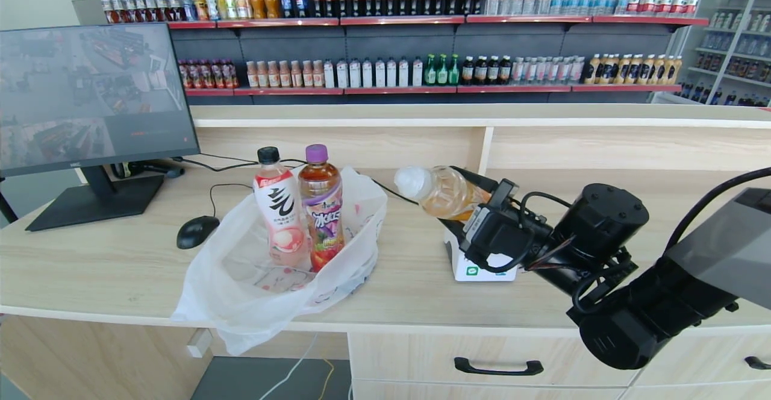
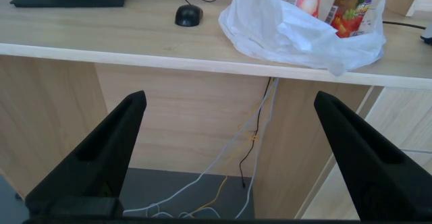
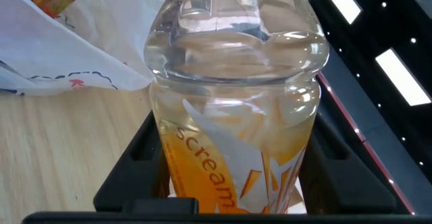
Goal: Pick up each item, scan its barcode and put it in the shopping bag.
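The left pincer (image 2: 229,97) hangs spread wide and empty below the table (image 1: 90,267) edge. Up past it on the table lie one mouse (image 2: 188,15) and one white shopping bag (image 2: 283,32). Inside that bag two bottles stand upright, touching: a black-capped bottle (image 1: 278,213) and a purple-capped bottle (image 1: 321,207), both well to the left of the right pincer (image 1: 479,210). That pincer pinches a third, a white-capped bottle (image 1: 437,192) of amber drink, tipped over with its cap toward the bag. One scanner (image 1: 476,264) sits just beneath it.
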`<state>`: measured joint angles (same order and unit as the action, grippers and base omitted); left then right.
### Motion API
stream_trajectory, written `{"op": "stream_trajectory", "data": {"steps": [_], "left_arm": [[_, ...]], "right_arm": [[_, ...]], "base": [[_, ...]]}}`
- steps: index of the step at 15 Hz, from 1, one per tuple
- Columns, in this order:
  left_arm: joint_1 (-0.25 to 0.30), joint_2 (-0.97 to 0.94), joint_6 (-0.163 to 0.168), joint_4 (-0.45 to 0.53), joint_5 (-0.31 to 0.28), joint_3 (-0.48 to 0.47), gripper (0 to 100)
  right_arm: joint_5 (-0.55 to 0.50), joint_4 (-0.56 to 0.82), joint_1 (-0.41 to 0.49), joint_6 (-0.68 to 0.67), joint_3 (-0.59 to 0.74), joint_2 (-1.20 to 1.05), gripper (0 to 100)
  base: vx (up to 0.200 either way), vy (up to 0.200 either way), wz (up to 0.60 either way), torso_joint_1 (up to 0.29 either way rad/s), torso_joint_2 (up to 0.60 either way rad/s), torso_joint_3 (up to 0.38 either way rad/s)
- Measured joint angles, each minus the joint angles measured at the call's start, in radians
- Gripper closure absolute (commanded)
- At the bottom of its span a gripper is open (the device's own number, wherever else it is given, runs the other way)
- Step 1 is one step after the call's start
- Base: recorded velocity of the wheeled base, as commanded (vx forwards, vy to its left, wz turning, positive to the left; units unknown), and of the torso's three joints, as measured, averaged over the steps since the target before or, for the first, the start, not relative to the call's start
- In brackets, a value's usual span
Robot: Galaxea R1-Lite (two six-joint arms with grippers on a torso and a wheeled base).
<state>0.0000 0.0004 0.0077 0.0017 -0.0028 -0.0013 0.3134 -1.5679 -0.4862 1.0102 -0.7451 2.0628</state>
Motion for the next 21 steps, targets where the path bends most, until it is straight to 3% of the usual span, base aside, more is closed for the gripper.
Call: {"op": "stream_trajectory", "data": {"steps": [12, 18, 21], "left_arm": [[0.000, 0.000, 0.000, 0.000, 0.000, 0.000, 0], [0.000, 0.000, 0.000, 0.000, 0.000, 0.000, 0], [0.000, 0.000, 0.000, 0.000, 0.000, 0.000, 0]], "right_arm": [[0.000, -0.001, -0.011, -0.024, -0.034, -0.009, 100], [-0.018, -0.001, -0.035, -0.216, -0.043, -0.060, 100], [-0.138, -0.003, -0.035, -0.363, -0.014, -0.132, 100]], "base": [[0.000, 0.000, 0.00, 0.000, 0.00, 0.000], [0.000, 0.000, 0.00, 0.000, 0.00, 0.000], [0.000, 0.000, 0.00, 0.000, 0.00, 0.000]]}}
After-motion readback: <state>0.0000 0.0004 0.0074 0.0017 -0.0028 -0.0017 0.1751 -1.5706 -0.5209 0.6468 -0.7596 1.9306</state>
